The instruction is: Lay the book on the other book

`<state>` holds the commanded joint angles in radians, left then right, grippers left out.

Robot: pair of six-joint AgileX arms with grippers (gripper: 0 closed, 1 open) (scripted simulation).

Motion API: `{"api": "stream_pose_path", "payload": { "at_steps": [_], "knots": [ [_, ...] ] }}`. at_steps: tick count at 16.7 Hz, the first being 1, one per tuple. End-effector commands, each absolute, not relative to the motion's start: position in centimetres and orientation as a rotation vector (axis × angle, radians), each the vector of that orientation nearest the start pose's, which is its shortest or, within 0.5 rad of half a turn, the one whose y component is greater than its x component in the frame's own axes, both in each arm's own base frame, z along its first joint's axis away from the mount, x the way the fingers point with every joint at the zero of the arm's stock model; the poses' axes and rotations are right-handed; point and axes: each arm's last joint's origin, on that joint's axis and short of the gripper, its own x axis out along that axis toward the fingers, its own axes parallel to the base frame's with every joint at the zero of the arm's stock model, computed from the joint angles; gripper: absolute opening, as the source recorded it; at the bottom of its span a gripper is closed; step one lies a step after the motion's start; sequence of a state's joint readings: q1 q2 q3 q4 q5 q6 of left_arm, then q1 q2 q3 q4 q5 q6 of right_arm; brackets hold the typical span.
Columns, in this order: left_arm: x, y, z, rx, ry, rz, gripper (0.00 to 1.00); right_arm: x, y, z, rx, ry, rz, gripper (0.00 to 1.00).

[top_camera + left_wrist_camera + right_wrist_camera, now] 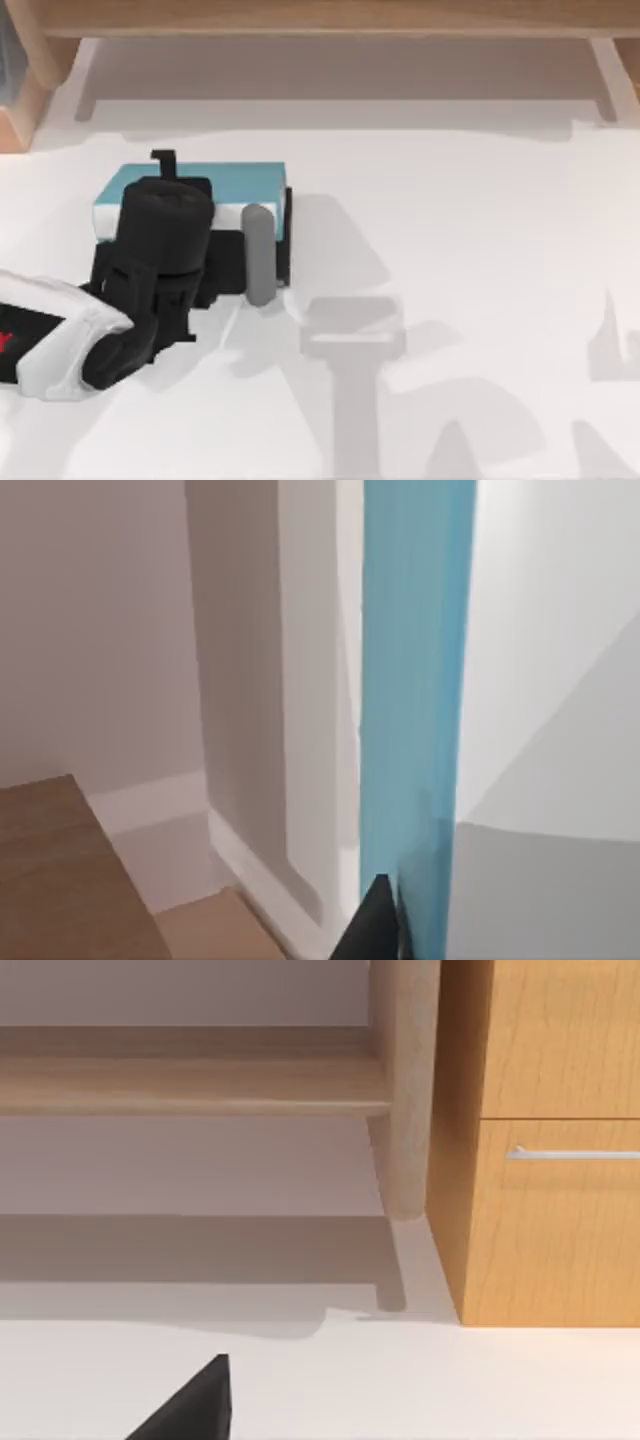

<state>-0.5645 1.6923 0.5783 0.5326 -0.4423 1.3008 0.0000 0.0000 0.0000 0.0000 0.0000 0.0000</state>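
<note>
Left arm reaches in from the left edge of the white table, its white forearm casing carrying a black panel with a fragment of red lettering, too cut off to read. Left gripper sits low over the light blue book, which lies flat on the table's left half, toward the far side. A black edge, the other book, shows along the blue book's right side and beneath it, so the blue one looks to be resting on top; no lettering on it can be read from above. Whether the jaws are spread or closed on anything, cannot tell.

Left wrist view: the blue cover runs close past the camera, one dark fingertip against it.

Right wrist view: wooden cabinet with a metal drawer handle.
</note>
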Motion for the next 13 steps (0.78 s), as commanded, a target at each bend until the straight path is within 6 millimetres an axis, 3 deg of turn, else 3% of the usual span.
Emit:
{"api": "stream_pose_path", "payload": {
  "at_steps": [7,13],
  "knots": [
    [26.03,-14.82,11.51,1.538,0.382,-0.438,0.98,10.57,-0.12,16.0,0.0,0.0,0.0,1.0],
    [26.03,-14.82,11.51,1.538,0.382,-0.438,1.0,10.57,-0.12,16.0,0.0,0.0,0.0,1.0]
  ]
}}
